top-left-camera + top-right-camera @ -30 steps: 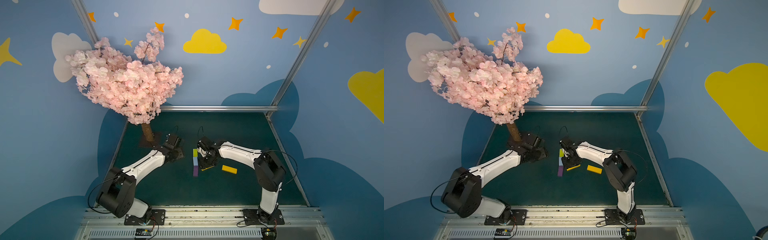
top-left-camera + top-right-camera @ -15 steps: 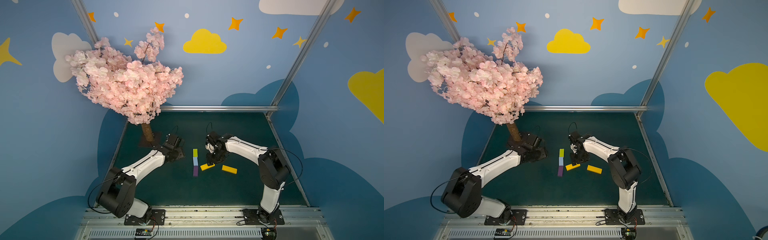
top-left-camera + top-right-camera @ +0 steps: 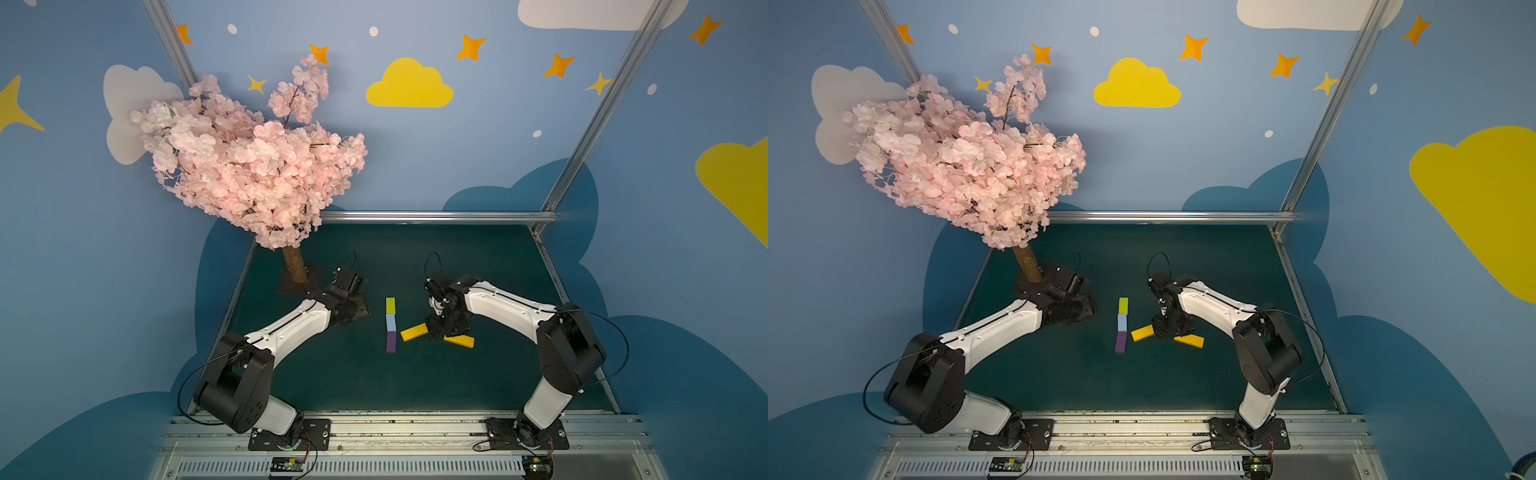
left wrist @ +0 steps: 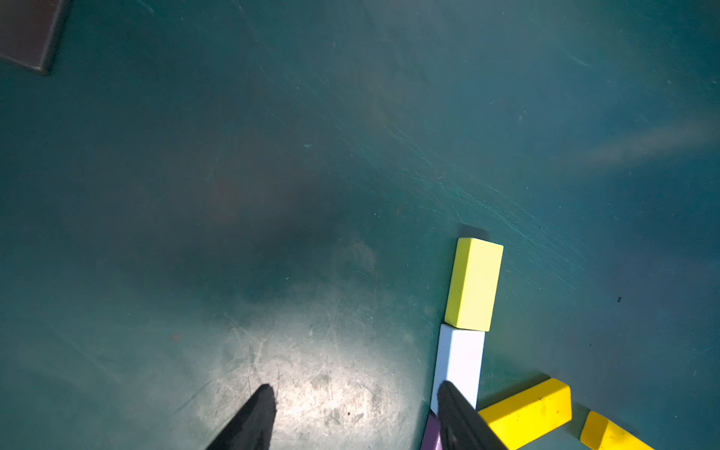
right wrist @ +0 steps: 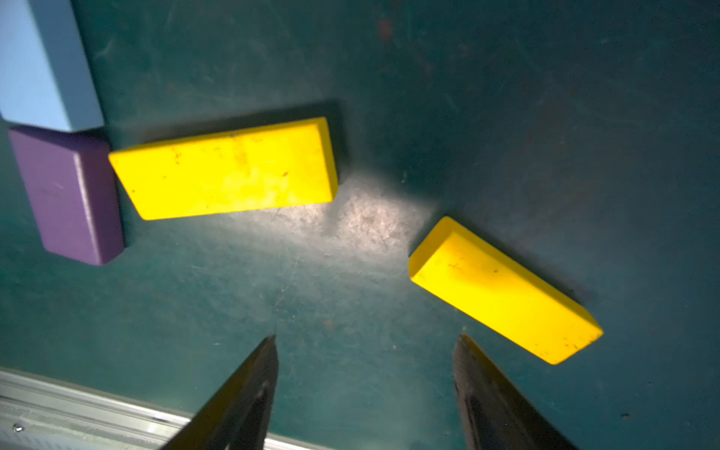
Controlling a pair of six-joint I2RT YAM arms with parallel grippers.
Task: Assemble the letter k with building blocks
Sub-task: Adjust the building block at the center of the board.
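The lime block (image 3: 390, 305), blue block (image 3: 391, 323) and purple block (image 3: 391, 343) lie end to end as a stem, with lime at 12 o'clock. One yellow block (image 3: 414, 332) lies tilted at 3 o'clock of purple (just beside it). The second yellow block (image 3: 459, 340) lies apart, further toward 3. The right gripper (image 5: 366, 350) hangs between the yellows, jaws wide and empty. The left gripper (image 4: 350, 393) is at 9 o'clock of the stem, jaws wide and empty.

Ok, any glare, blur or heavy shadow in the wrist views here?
Left wrist view: a glare patch on the mat between the fingers of the left gripper, dark shadow beyond; the lime-green block is sharp. Right wrist view: slightly soft all over, glare between the orange-yellow block by the purple block and the loose orange-yellow block, both casting dark shadows.
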